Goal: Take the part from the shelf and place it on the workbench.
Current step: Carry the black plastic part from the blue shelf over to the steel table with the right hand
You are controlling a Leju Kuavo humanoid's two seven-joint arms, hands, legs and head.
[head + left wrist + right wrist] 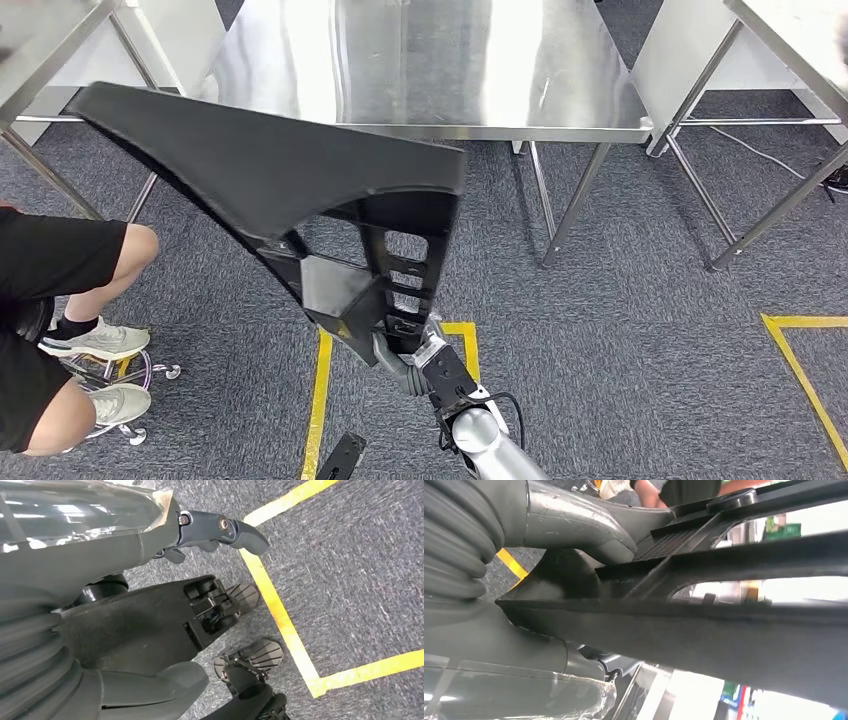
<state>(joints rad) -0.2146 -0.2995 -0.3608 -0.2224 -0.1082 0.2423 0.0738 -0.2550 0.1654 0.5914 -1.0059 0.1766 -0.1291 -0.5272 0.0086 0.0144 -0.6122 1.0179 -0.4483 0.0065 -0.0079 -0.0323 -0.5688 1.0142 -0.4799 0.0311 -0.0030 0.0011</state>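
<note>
A large black triangular plastic part (270, 165) with ribbed cut-outs hangs in the air in front of me, its wide end up and to the left. My right hand (400, 362) grips its narrow lower end from below. In the right wrist view the thumb (574, 525) presses on the part's (724, 630) ribbed frame. The steel workbench (420, 60) stands straight ahead, and the part's upper edge overlaps its front edge in the picture. My left hand (100, 545) hangs over the carpet and holds nothing, its dark fingers (225, 527) stretched out.
A person (60, 270) in black shorts and pale shoes sits at the left, close to the part's wide end. More steel tables stand at the far left (40, 50) and far right (790, 30). Yellow tape lines (320, 400) mark the grey carpet.
</note>
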